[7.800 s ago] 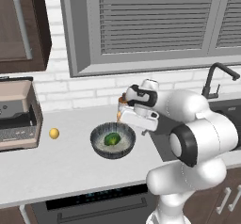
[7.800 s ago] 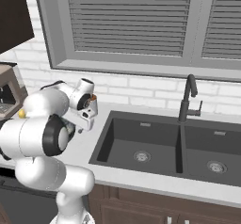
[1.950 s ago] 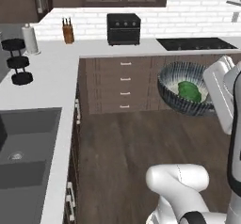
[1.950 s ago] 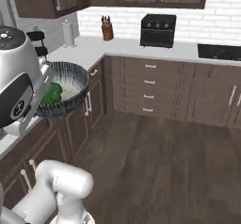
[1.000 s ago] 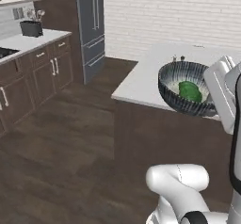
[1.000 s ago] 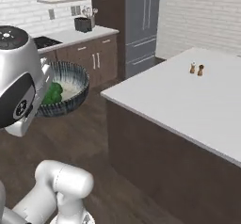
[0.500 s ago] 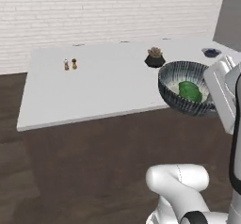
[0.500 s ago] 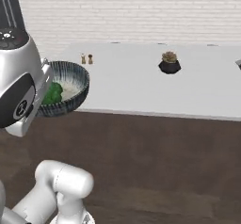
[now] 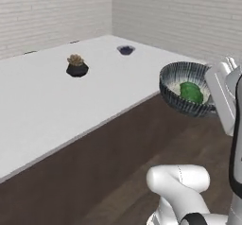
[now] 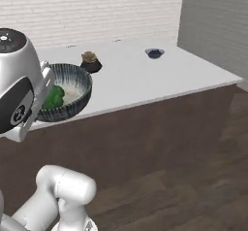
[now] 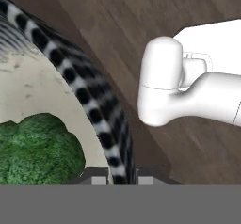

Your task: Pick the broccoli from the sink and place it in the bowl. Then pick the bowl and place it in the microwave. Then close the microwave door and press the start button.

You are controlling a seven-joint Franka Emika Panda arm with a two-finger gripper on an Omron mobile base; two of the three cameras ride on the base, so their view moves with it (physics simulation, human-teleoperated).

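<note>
The bowl, dark grey with pale radial stripes, hangs in the air in front of the arm, above the wooden floor. The bright green broccoli lies in its pale hollow. My gripper is shut on the bowl's rim at the side nearest the arm. The right base view has the bowl and the broccoli beside the white hand. In the hand view the striped rim runs down between my fingertips, where the gripper pinches it, and the broccoli sits lower left. The sink and the microwave are out of view.
A long white counter stretches ahead and left, with a dark front below its edge. On it stand a small potted plant and a small dark dish. Pale brick walls meet in a corner behind. Brown wooden floor lies to the right.
The whole picture has swung sideways, so the cameras have turned with the base. The bowl with the broccoli stays in the same grip, at the same place relative to the arm.
</note>
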